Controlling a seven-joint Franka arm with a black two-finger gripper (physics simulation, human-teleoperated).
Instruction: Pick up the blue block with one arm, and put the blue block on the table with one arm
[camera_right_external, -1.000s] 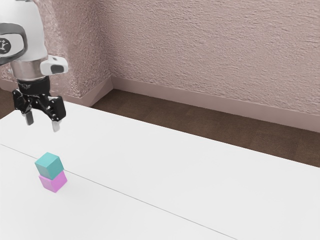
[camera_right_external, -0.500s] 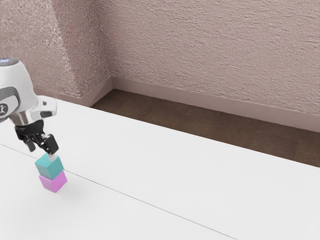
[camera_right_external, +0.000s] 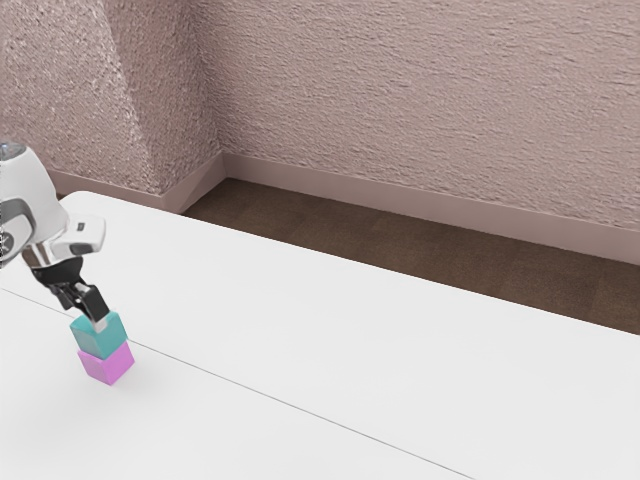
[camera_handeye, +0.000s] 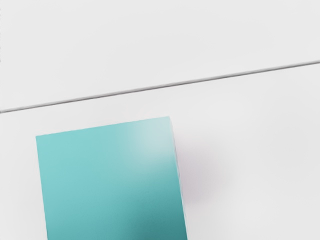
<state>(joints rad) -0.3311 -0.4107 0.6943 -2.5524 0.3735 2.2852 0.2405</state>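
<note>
My claw (camera_right_external: 84, 308) has come down a little further since the earlier frame, and its tip now overlaps the upper part of the blue block (camera_right_external: 101, 340) in the exterior view. The block hasn't shifted: it's a teal-looking cube sitting on top of the pink block (camera_right_external: 108, 363), which rests on the white table (camera_right_external: 400, 340) toward the exterior view's left, on the near side of the thin seam (camera_right_external: 300, 409). I can't tell from here whether the claw is wide, narrow or gripping the cube.
</note>
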